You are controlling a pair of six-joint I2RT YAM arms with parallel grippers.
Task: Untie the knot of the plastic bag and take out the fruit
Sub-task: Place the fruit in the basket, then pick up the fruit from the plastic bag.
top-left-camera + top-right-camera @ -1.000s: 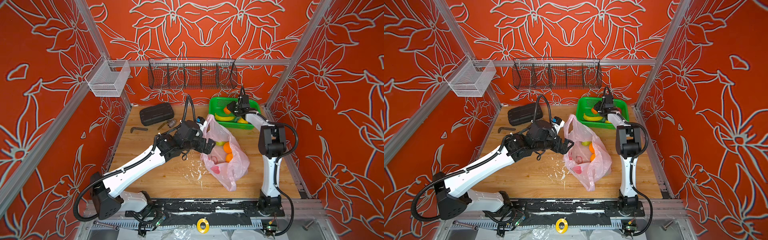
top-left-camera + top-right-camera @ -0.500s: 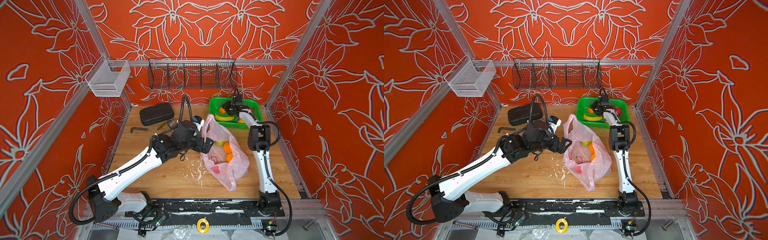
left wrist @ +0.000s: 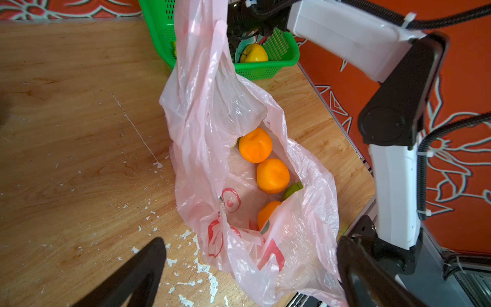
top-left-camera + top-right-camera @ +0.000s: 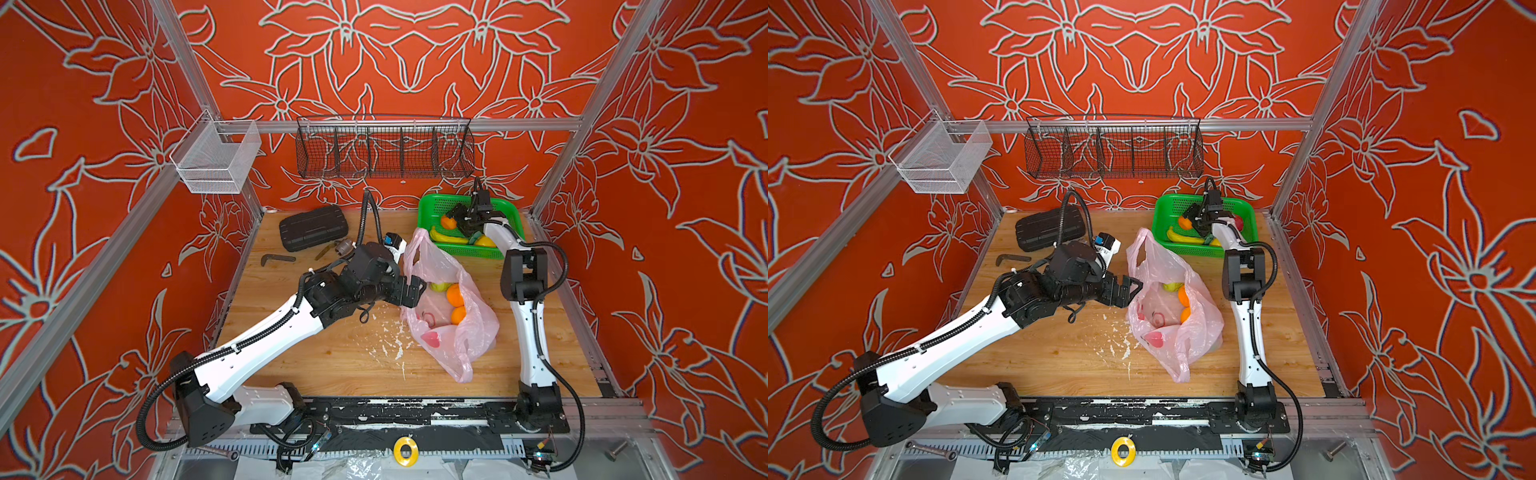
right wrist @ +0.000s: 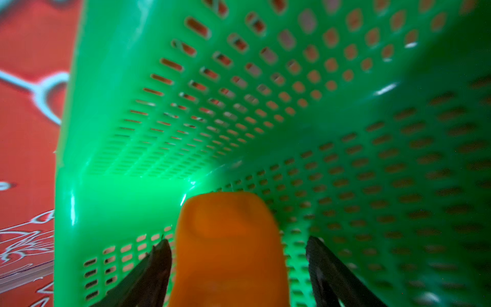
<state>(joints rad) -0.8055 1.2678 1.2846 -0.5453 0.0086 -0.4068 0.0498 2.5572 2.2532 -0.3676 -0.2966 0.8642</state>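
The left of the desk is mostly bare wood, with a black case and an L-shaped key near the back left corner, well apart from both arms. White flecks lie on the wood just left of the plastic bag. The left gripper hangs at the bag's left rim, its jaws released wide and grasping nothing. The bag lies mid-desk with its mouth gaping, and one handle loop stands up just beside the green basket. Both top views show two oranges and a green fruit inside. The left wrist view adds a third orange half under a fold. The right arm's upright link stands just right of the bag, near the desk's right edge. The right gripper reaches down into the basket at the back right corner. Only its wrist view shows the jaws spread round an orange, with a clear gap on one side, so they are released. A banana and a yellow fruit also lie in the basket.
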